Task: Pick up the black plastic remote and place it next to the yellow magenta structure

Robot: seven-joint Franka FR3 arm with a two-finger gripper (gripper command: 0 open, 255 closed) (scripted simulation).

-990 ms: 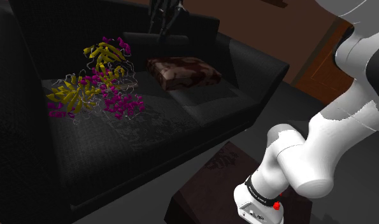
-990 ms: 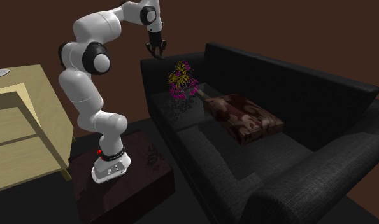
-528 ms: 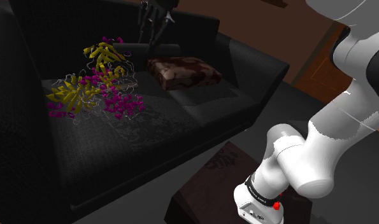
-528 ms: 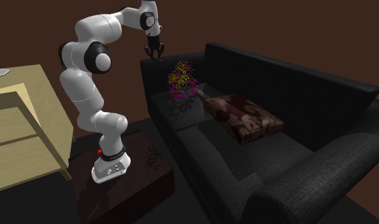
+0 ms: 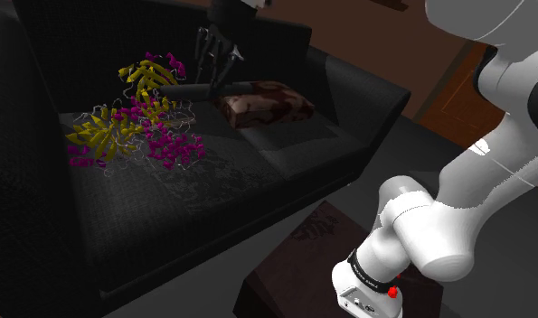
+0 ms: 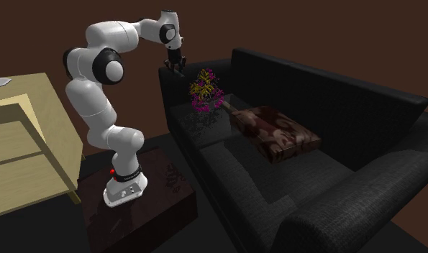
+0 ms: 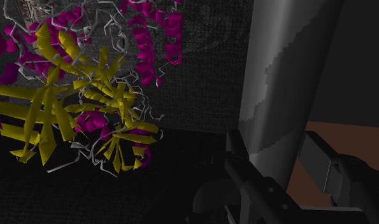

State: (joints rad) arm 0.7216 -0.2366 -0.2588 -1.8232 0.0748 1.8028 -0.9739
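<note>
Jaws pinching the dark grey remote (image 7: 286, 83), the gripper (image 7: 285, 175) is carrying it over the sofa (image 5: 258, 154). The yellow-magenta structure (image 7: 86, 95) is lying just beside the jaws. Next, probably lowering, then releasing.

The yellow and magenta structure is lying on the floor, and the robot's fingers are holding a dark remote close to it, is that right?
Not on the floor: the shoulder view shows the yellow and magenta structure lying on the seat of the black sofa. The rest holds: the fingers clasp the dark remote close to it.
</note>
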